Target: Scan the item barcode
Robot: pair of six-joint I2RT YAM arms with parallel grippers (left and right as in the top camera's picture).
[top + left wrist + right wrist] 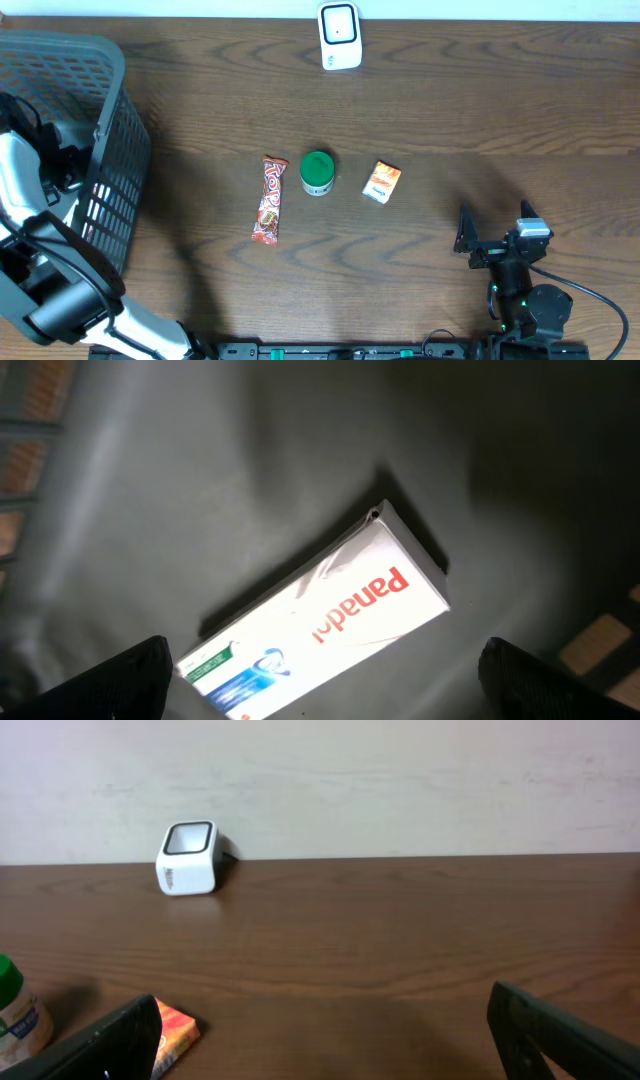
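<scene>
The left gripper (320,648) hangs inside the grey mesh basket (110,130) with its fingers spread wide and nothing between them. The white panadol box (330,615) lies flat and free on the basket floor directly beneath it. The right gripper (322,1000) is likewise apart and empty, raised over the surface (450,110). An orange box (381,182) sits just ahead of it to its left, a green-lidded bottle (317,172) further left, and a candy bar (270,200) beyond that. The scanner (339,36) stands well ahead, at the far edge.

Likely trouble from here:
- The left arm sits deep in the basket, so a careless lift could snag the mesh wall and drag the basket.
- The orange box and the bottle stand near each other, so wide fingers coming down on one could knock the other.
- The candy bar lies flat in a slick wrapper, so a pinch may slide off.
- No barcode shows on any item, so one may reach the scanner facing the wrong way.

Count: one basket, one scanner, one box in the basket, three items on the surface, two grippers
</scene>
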